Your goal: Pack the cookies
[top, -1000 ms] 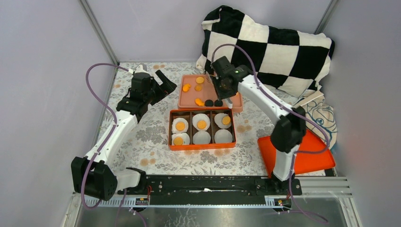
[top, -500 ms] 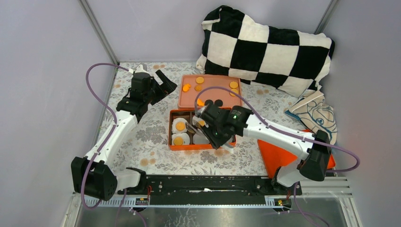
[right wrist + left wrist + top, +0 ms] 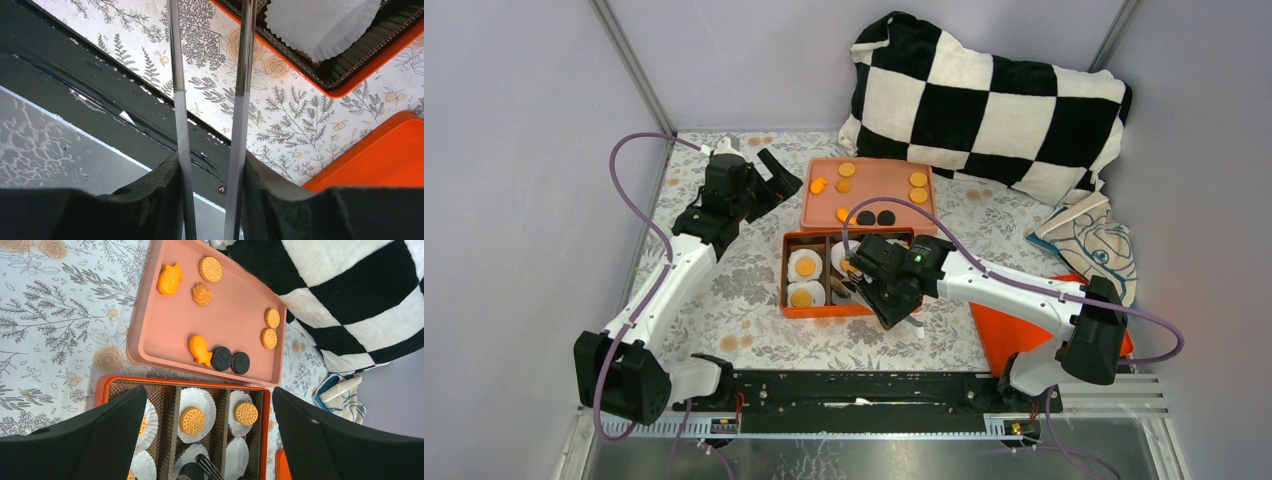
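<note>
Several orange cookies (image 3: 210, 269) and two black ones (image 3: 221, 358) lie on the pink tray (image 3: 235, 305). The orange box (image 3: 102, 385) holds white paper cups, some with an orange cookie (image 3: 192, 420) in them. My right gripper (image 3: 879, 290) is shut on metal tongs (image 3: 179, 75), hovering over the box's near side. In the left wrist view the tongs' tips (image 3: 210, 467) hold a black cookie (image 3: 191, 472) at the near middle cup. My left gripper (image 3: 776, 172) hangs open and empty left of the tray (image 3: 869, 200).
A checkered pillow (image 3: 994, 100) lies behind the tray. A cloth bag (image 3: 1089, 245) and a flat orange lid (image 3: 1064, 320) sit at the right. The black base rail (image 3: 100, 75) runs along the near table edge.
My right arm swung from the pink tray down to the orange box, carrying the tongs, then settled slightly nearer. The left arm stayed put.
</note>
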Robot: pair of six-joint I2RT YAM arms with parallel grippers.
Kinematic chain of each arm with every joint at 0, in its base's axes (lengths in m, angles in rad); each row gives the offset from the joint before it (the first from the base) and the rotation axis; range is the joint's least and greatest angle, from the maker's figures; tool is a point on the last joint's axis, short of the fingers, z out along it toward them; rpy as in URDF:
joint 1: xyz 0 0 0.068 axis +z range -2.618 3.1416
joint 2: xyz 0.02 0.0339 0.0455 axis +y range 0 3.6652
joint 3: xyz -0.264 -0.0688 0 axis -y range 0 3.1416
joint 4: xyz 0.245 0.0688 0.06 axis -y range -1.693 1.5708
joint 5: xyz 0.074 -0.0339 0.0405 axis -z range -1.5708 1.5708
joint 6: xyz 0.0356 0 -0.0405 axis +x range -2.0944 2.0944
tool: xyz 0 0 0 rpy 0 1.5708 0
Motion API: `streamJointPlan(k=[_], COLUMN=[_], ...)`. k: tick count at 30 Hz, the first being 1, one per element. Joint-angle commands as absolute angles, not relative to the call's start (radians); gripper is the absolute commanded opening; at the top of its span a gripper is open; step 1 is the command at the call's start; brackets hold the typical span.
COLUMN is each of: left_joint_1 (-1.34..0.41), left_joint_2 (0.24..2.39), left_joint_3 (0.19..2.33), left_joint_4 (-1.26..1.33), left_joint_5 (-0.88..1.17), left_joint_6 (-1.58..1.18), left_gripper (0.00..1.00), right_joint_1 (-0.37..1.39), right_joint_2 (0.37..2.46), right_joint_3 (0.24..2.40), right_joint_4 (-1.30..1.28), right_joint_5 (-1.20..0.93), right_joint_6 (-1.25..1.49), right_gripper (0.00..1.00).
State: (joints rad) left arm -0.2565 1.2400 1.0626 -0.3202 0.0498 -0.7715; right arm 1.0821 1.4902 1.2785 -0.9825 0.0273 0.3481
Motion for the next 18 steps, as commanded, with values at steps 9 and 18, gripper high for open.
streamJointPlan(k=[9,18], left_joint_1=[-0.262,-0.262], left_joint_2=[1.205,1.205], left_joint_3=[1.071,1.070], left_joint_4=[-0.260,-0.246], left_joint_5=[0.089,0.118], left_joint_6=[-0.730,-0.732], left_gripper=[0.99,0.99], right_joint_1=[1.094,1.093], right_joint_2=[1.452,1.435], right_joint_3=[1.323,1.358], right_joint_4=[-0.989,-0.985], right_joint_5=[0.034,0.165], right_joint_6=[0.362,0.352], right_gripper=[0.55,0.58])
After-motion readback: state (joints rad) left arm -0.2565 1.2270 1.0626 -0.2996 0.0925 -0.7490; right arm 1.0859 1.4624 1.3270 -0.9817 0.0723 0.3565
